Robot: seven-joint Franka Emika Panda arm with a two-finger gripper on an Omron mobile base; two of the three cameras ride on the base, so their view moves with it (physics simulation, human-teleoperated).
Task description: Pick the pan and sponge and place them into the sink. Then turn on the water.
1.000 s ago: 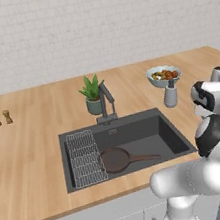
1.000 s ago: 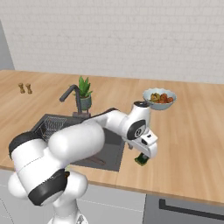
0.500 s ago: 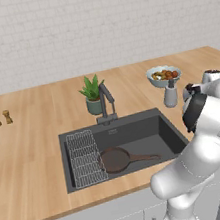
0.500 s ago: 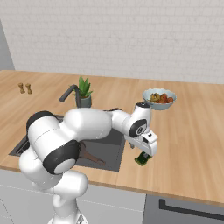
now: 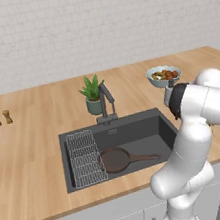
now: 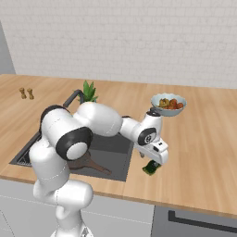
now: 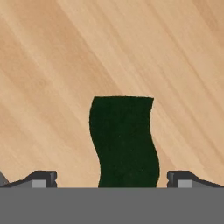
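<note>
Dark green, the sponge (image 7: 124, 142) lies on the counter (image 7: 52, 65) between our wide-open, empty gripper (image 7: 111, 179) tips; the pan (image 5: 115, 160) is in the sink (image 5: 136, 133). Descend straight, seemingly centred, then close.

The sponge (image 7: 124, 142) is cut off at its lower end in the hand view, and in the right base view its upper part (image 6: 151, 167) is covered by the gripper (image 6: 153, 163). The fingertips (image 7: 42, 178) are seen only as small dark stubs at the bottom edge. In the right base view, much of the pan (image 6: 85, 162) and of the sink (image 6: 113, 148) is hidden behind the arm. The contents of the bowl (image 5: 163, 75) are too small to be identified.
</note>
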